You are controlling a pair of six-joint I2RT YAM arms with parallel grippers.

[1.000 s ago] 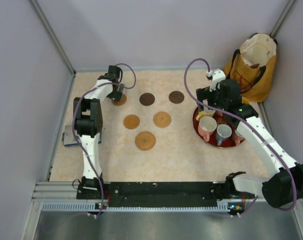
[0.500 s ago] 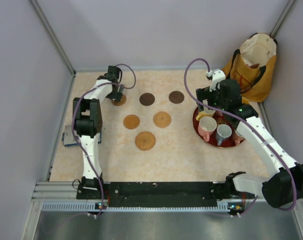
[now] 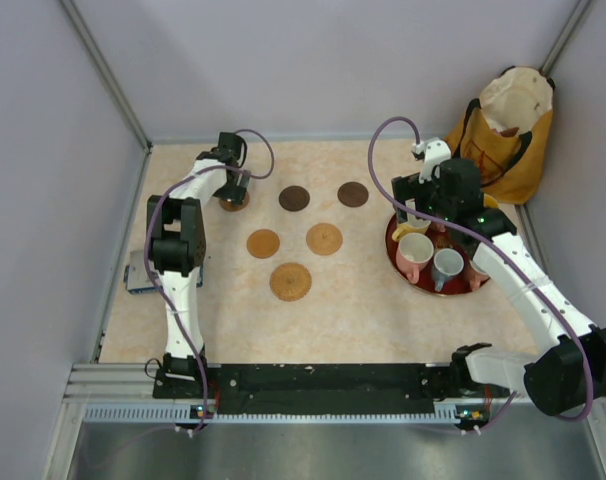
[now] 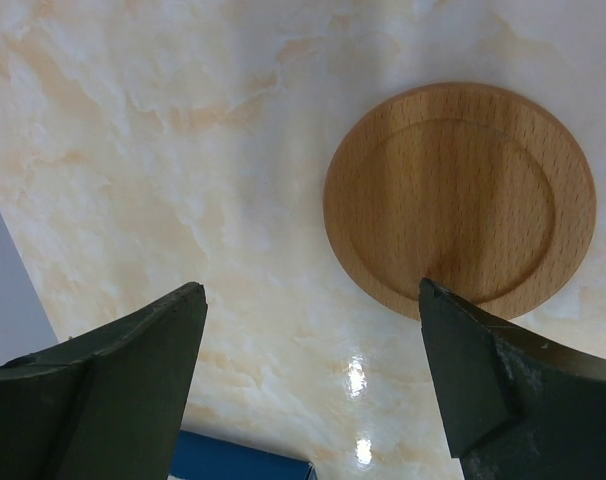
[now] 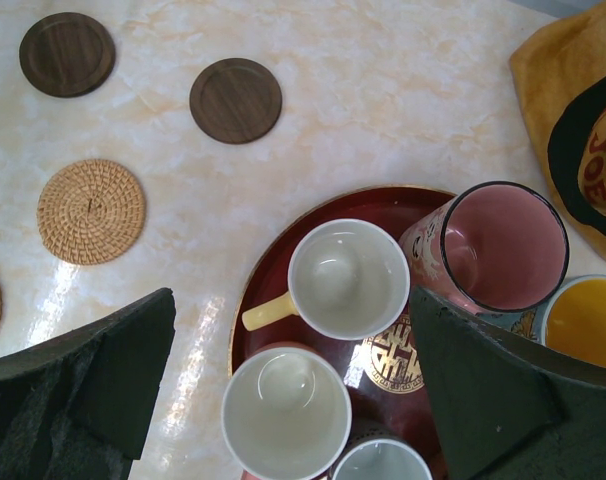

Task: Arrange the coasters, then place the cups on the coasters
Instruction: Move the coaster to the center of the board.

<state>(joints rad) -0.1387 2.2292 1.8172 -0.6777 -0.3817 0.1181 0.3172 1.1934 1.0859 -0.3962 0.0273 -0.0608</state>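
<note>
Six coasters lie on the table: dark brown ones (image 3: 294, 198) (image 3: 353, 194), woven tan ones (image 3: 263, 243) (image 3: 324, 238) (image 3: 290, 281), and a wooden one (image 4: 459, 200) at the far left. My left gripper (image 4: 311, 290) hangs open just above and beside that wooden coaster, holding nothing. The cups stand in a red tray (image 5: 273, 250): a pale yellow mug (image 5: 348, 278), a pink mug (image 5: 285, 412), a tall pink cup (image 5: 503, 245), a blue-grey one (image 3: 447, 265) and a yellow-lined one (image 5: 586, 322). My right gripper (image 5: 291, 300) hovers open over the yellow mug.
A yellow-orange bag (image 3: 508, 130) stands at the back right, just behind the tray. A blue box (image 3: 138, 275) lies at the table's left edge. Grey walls close in the left, back and right sides.
My left gripper has shifted slightly over the far-left coaster, still open. The right arm and the cups have not moved.
</note>
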